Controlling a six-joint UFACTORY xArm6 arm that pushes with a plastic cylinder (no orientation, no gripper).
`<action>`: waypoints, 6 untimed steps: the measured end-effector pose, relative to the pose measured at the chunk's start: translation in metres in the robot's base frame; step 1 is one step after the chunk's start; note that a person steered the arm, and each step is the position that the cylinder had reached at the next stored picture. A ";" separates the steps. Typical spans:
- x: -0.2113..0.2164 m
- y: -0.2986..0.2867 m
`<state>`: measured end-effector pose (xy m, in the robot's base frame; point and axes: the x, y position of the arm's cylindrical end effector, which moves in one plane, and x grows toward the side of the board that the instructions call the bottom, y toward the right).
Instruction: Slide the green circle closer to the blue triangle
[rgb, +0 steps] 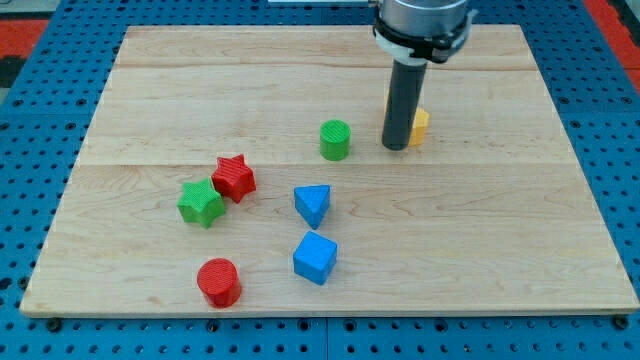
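camera view, 1 moment. wooden board (480, 250) on a blue pegboard surround, carrying 7 coloured blocks. the arm descends from the view's top as a straight dark rod; there is no claw to open or clench, so nothing is grasped, and my tip (396, 147) rests on the board in the upper middle, right of centre.

key relation: the green circle (336, 140) lies to the view's left of my tip, near it but apart, with bare wood showing between them. the blue triangle (313, 205) lies below the green circle and slightly to the view's left, well within the central area, also apart from it. the line from circle to triangle therefore runs downward in the view, whereas my tip stands beside the circle rather than above it. judged from this layout, a push from the present side would drive the circle leftward, past the triangle; the tip would first need to reach the circle's upper, slightly right flank. the circle is round, so no long axis matters.

arm pose: rod upright, its lower end just beside a yellow block (420, 124), which is partly hidden behind it; whether they touch cannot be told.

other blocks, uninvolved: red star (235, 178), green star (201, 203), blue cube (315, 258), red circle (219, 282).
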<state>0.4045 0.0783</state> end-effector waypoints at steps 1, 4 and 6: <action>-0.026 -0.048; -0.005 -0.110; 0.076 -0.227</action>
